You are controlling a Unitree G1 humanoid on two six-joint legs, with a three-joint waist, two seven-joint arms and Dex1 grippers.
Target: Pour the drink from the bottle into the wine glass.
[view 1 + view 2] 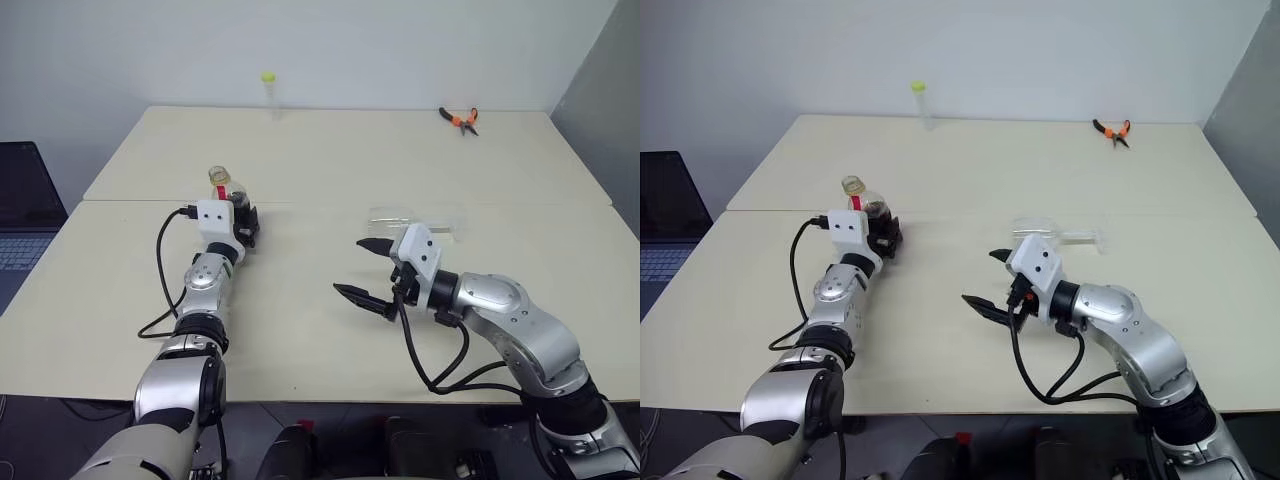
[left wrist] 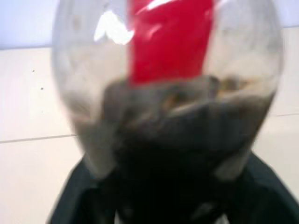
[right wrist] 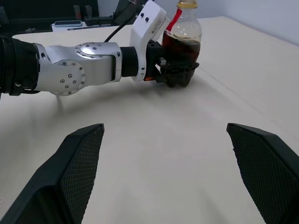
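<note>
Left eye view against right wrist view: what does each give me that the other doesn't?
Left eye view: the wine glass, apparently lying on its side beyond the open right gripper, plus pliers and a slim tube at the table's far edge. Right wrist view: a side-on look at the drink level. Both: the bottle upright, left gripper at its base.

Matt cream tabletop, smooth, barely any shine. Clear glossy plastic bottle with bright highlights and a shiny red label strip. Matt black fingers with a fine mesh-like texture. Brushed silvery metal arm shells, white plastic wrist housings. Clear wine glass, pretty see-through.
</note>
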